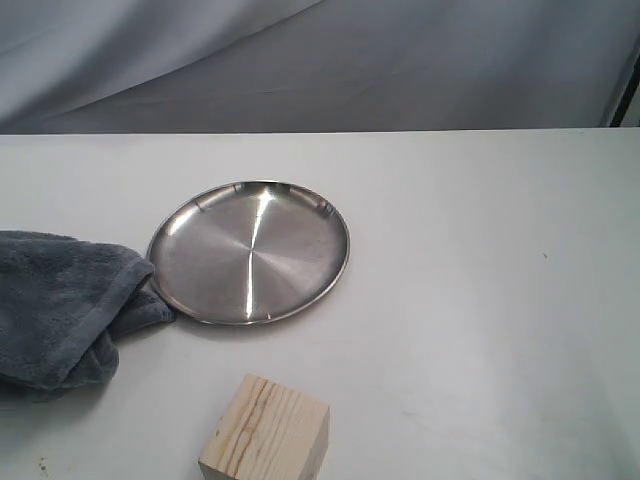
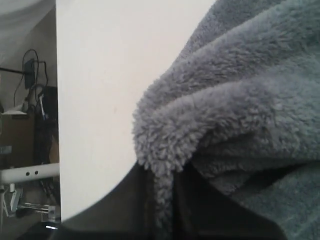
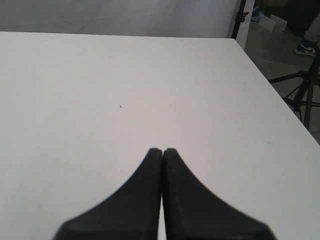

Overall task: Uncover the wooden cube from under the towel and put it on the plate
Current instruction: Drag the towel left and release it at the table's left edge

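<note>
My left hand (image 2: 162, 200) pinches a fold of the towel (image 1: 60, 300), which lies bunched up with its edge touching the plate (image 1: 250, 250) rim. The wooden cube (image 1: 268, 430) stands bare on the table (image 1: 480, 280), near the plate but apart from it. My right hand (image 3: 162, 151) is squeezed tight on nothing, over wide open table.

Left gripper (image 2: 163, 180) clamps towel (image 2: 240, 100); right gripper (image 3: 162, 151) closed.
</note>
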You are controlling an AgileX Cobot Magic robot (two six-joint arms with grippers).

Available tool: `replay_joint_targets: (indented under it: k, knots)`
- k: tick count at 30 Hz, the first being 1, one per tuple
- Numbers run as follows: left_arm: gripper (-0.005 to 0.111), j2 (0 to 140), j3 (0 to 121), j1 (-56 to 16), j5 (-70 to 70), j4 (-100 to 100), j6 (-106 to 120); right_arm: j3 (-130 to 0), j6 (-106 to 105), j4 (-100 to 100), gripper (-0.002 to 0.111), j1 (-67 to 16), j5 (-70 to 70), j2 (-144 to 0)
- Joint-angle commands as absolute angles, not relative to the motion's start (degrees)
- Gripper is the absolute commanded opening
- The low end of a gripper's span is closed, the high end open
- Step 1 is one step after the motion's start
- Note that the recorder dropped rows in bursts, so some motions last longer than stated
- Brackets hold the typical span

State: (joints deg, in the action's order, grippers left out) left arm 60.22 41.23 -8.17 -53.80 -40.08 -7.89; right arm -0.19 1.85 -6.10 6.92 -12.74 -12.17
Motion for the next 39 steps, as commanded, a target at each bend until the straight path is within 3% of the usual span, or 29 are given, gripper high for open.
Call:
replay_joint_targets:
  k: [1, 7, 16, 31, 34, 36, 39]
  knots:
    - [0.001, 57.9, 41.6, -7.9, -61.8, -28.7, 3.6, 0.0, 2.1, -6.5, 0.000, 7.3, -12.1, -12.4]
    - [0.001, 56.6, 41.6, -7.9, -69.9, -10.6, 19.6, 0.0, 2.1, -6.5, 0.000, 7.3, -12.1, -12.4]
    - [0.001, 59.1, 35.9, -8.1, -70.0, -8.6, 23.4, 0.0, 2.1, -6.5, 0.000, 7.3, -12.1, -12.4]
    - [0.001, 59.3, 29.8, -10.9, -55.2, -9.1, 24.4, 0.0, 2.1, -6.5, 0.000, 7.3, -12.1, -12.4]
    - [0.007, 59.3, 28.3, -10.9, -52.6, -9.4, 24.4, 0.0, 2.1, -6.5, 0.000, 7.3, -12.1, -12.4]
    - [0.017, 59.3, 28.1, -10.9, -52.2, -9.4, 24.4, 0.0, 2.1, -6.5, 0.000, 7.3, -12.1, -12.4]
    - [0.043, 59.3, 28.1, -10.9, -52.5, -9.6, 24.3, 0.0, 2.1, -6.5, 0.000, 7.3, -12.1, -12.4]
